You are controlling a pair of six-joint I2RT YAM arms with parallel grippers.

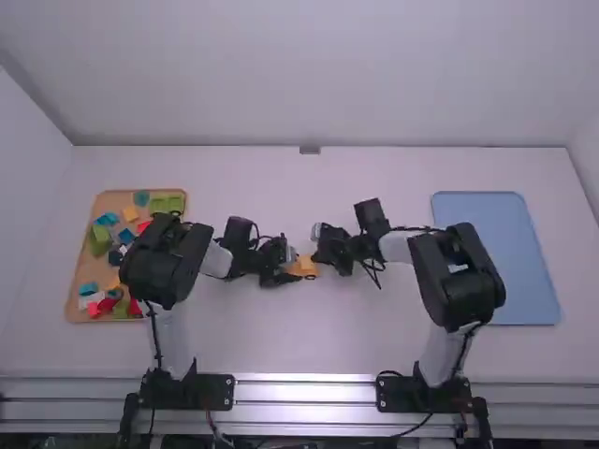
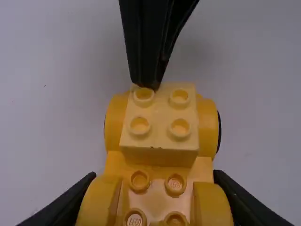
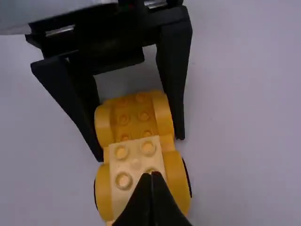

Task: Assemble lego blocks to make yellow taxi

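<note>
Pale-yellow brick [image 2: 160, 108] — orange-yellow base [image 2: 157, 160]

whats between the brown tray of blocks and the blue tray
In the high view, left to right: left arm, left gripper, yellow lego build, right gripper, right arm.

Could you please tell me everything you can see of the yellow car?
The car looks like hard plastic: an orange-yellow base with studs, rounded fenders and a dark edge beside one fender. A paler four-stud block sits on one end. Upright, mid-table, it is clasped at its other end by the left gripper; the right gripper's shut jaws seem to touch the block.
</note>
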